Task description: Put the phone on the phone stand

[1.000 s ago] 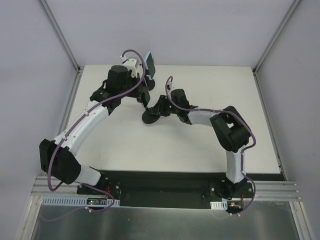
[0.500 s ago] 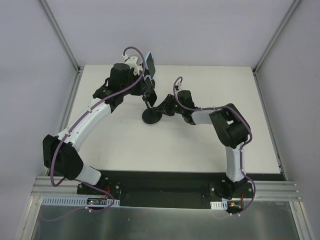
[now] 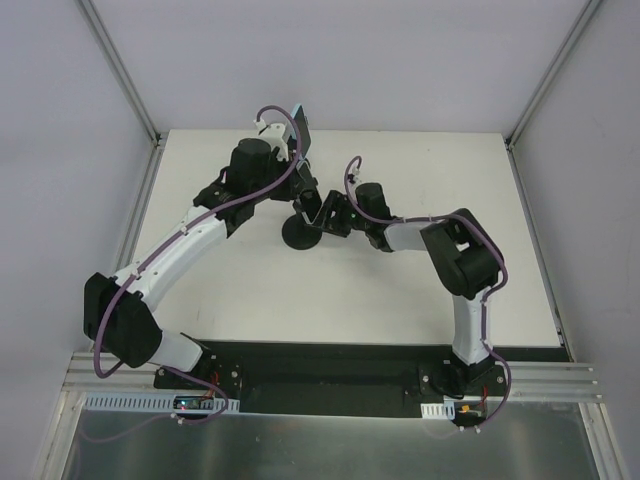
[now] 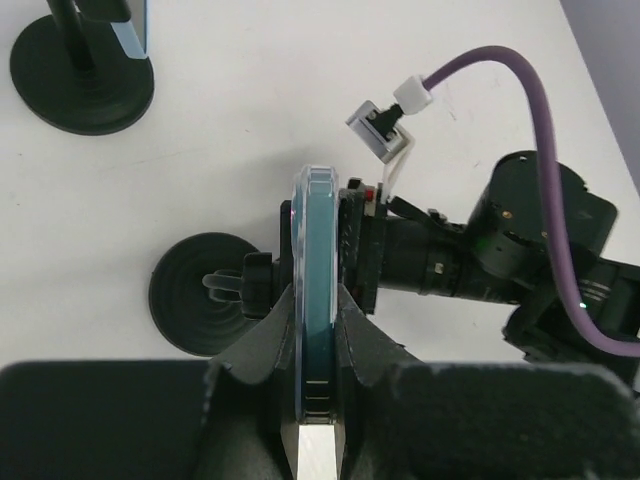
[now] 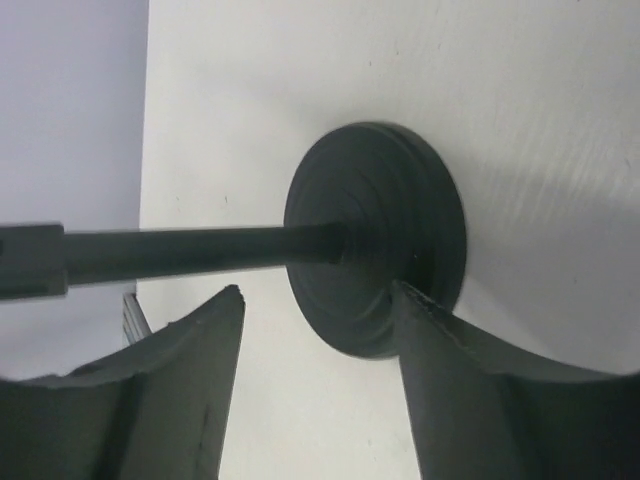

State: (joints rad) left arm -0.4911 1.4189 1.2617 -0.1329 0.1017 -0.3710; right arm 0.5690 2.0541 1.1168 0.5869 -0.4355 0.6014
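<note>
**Phone held over the stand**

Your left tool [image 4: 318, 335] was clamped on the thin, pale-blue-edged phone [image 4: 314, 230], which it held edge-on over the black, round-based phone stand [image 4: 205, 300] on the white counter [image 3: 380, 290]. Your right tool [image 5: 318, 292] stood wide, just short of the stand's pole.

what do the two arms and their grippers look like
The left arm and right arm have white shells with bulky black joints. A purple cable loops along each, with a white connector near the wrist. The fingers are matte black, curved inside.
</note>
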